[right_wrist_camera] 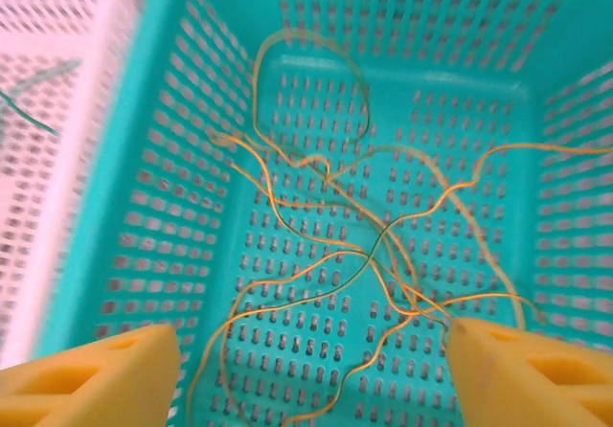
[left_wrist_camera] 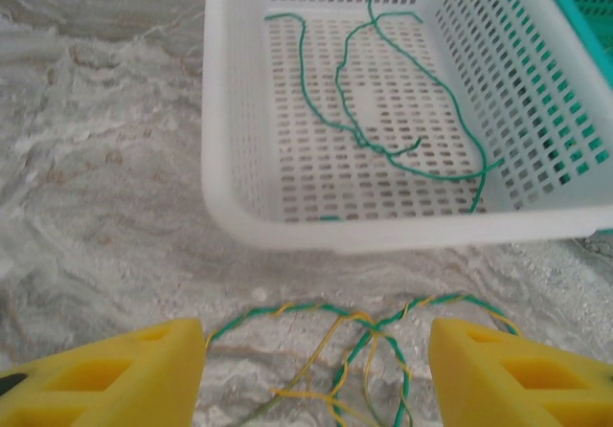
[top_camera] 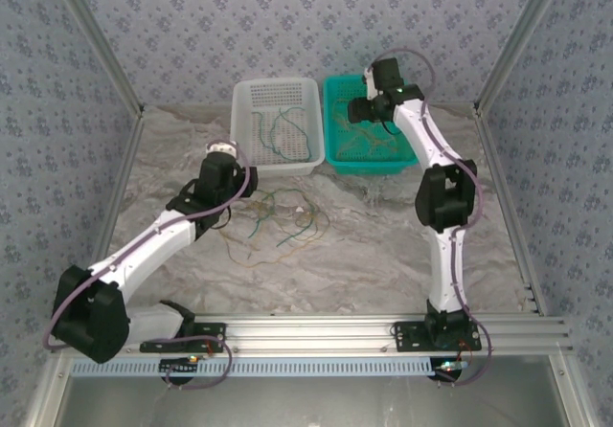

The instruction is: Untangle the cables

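1. Top external view: the cables (top_camera: pixel 283 218) lie in a loose tangle near the middle of the table (top_camera: pixel 364 264), just in front of the white basket (top_camera: pixel 278 125).
2. The white basket and the teal basket (top_camera: pixel 372 125) stand side by side at the table's far edge.
3. Left wrist view: the left gripper (left_wrist_camera: pixel 316 341) is released, its fingers well apart and grasping nothing. Twisted green-and-yellow strands lie on the table beneath it.
4. The white basket's near wall stands between this gripper and the green strands (left_wrist_camera: pixel 383 111) on the basket floor.
5. Right wrist view: the right gripper (right_wrist_camera: pixel 313 336) is released and empty, and sits over the teal basket's interior.
6. Yellowish strands (right_wrist_camera: pixel 383 245) loop and cross on the teal basket's floor.
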Robot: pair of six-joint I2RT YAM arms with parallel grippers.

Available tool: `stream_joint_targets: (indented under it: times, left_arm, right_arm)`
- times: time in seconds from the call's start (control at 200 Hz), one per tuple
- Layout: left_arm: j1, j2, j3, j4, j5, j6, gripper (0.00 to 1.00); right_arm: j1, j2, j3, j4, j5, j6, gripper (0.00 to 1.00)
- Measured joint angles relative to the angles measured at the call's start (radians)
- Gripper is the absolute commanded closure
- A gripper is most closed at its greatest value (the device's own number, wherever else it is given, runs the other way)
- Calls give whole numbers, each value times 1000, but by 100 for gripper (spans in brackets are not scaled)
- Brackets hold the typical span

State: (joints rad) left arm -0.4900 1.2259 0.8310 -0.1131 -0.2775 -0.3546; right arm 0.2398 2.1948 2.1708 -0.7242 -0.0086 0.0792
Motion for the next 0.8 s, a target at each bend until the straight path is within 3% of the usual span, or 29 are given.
stream_joint_targets:
  times: [0.165,0.325,0.535,0.675,0.8]
  left_arm:
    - [-6,-80,-82,-42,0,-57,37]
    - [-39,-103,-131,-84,20,-117,37]
    - [-67,-54,-178,-112,110,-134,39]
    - [-136,49,-171,-98,183,-66,38]
    - [-202,154,-152,-54,257,-2,36]
  right_arm:
    - [53,-338,-340,169,46,24,24]
    - [174,-648,-838,534,-22,48,24]
    - [325,-665,-1255,797,-129,76,28]
    - [394,-681,-1473,946,-94,84,27]
    - [397,-733,-1611,1054,-38,87,26]
